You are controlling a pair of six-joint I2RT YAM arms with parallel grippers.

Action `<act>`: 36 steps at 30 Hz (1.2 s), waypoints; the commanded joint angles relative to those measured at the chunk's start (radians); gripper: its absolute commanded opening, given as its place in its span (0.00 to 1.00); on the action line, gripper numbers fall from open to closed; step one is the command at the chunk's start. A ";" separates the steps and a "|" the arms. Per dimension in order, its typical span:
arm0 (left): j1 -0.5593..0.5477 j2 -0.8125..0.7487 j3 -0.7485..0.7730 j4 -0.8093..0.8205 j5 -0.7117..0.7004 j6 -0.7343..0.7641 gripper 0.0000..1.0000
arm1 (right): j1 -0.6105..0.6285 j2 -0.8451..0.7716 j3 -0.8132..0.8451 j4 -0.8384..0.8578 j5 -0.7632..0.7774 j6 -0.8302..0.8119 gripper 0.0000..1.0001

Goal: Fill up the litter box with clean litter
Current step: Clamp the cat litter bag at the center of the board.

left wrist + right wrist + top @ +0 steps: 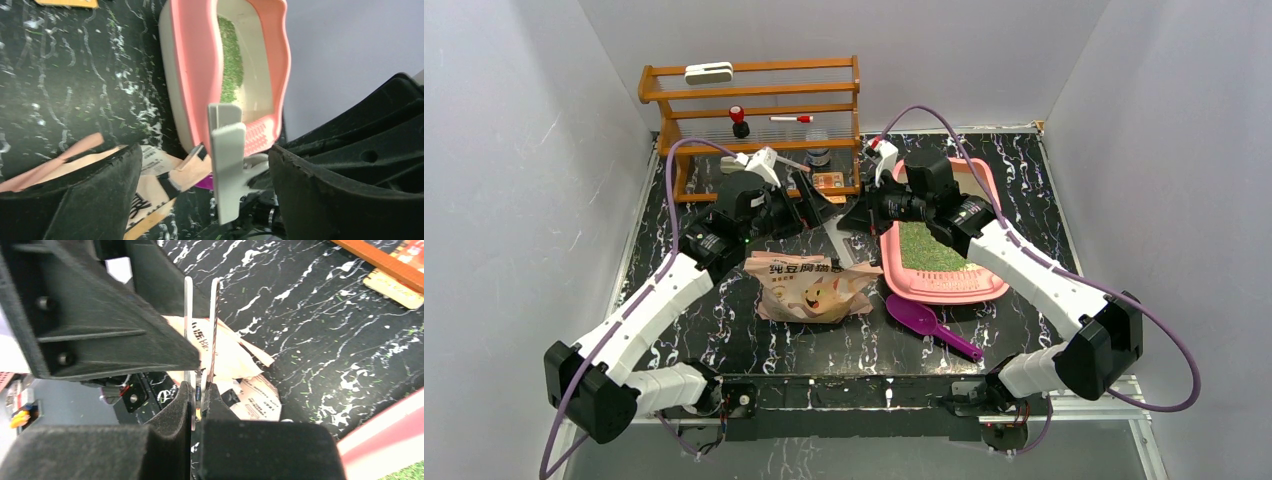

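The right gripper (196,390) is clenched on the handle end of a white clip (214,325), whose two prongs project forward from the fingertips. The left gripper (203,150) faces it with the jaws released and standing wide. The clip (227,170) sits in the gap between them, clear of both fingers (100,200) in the left wrist view. Directly below the meeting jaws, toward the arm bases, a beige cat-printed bag (809,290) stands upright on the black marbled table (724,330). The litter box (944,292) stands just to the right of the right gripper, partly under that arm. The clean litter (929,250) forms a green grainy layer on its floor. A purple scoop (924,322) lies between the bag and the near corner of the box.
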 commanded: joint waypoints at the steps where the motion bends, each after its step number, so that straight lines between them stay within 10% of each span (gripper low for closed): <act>1: 0.013 -0.087 0.061 -0.102 -0.073 0.166 0.97 | -0.002 -0.056 0.019 -0.015 0.090 -0.064 0.00; 7: 0.019 -0.106 0.124 -0.309 0.069 0.526 0.83 | -0.003 -0.156 -0.048 0.000 0.130 -0.236 0.00; 18: 0.019 -0.138 0.110 -0.510 0.365 1.010 0.86 | -0.002 -0.304 -0.157 -0.066 0.031 -0.663 0.00; 36: 0.019 -0.078 0.037 -0.536 0.266 1.112 0.79 | -0.002 -0.254 -0.152 -0.236 -0.152 -1.045 0.00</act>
